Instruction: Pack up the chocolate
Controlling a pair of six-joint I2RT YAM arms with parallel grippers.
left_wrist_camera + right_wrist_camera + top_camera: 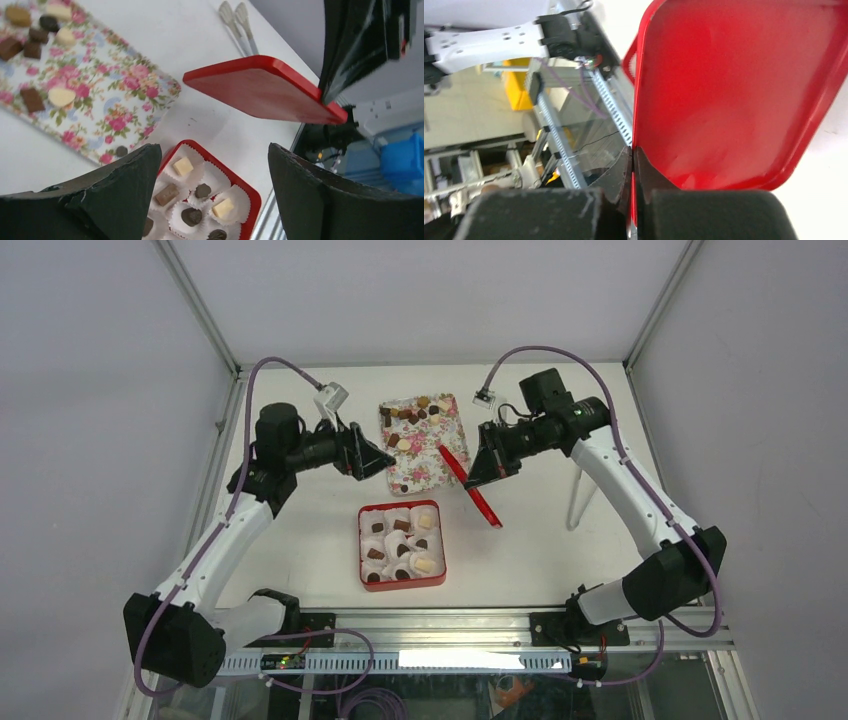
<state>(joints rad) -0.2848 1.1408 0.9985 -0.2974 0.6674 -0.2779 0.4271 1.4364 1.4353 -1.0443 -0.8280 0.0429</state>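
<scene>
Right hand (476,474): shut tight on the edge of a red lid (470,485), held tilted above the worktop (300,530), between the tray and the tin's far right corner. The wrist view shows both fingers (651,175) pinching the rim, the lid's glossy inside facing the camera.

Left hand (375,458): wide open and holding nothing, at the tray's left edge. From its wrist camera the tin and the raised lid (260,90) show between the spread fingers (135,185).

Chocolate (412,412): in two places. Loose pieces, brown, tan and cream, lie mostly at the far end of the floral tray (425,465). More pieces (401,525) sit in white paper cups (385,545) inside the open red tin (362,540), which stands just near of the tray.

Tin close-up: a cream square (183,165), brown blocks and dark heart shapes, each in its own cup.

Tongs (577,502): metal, lying on the worktop well right of the tin.
</scene>
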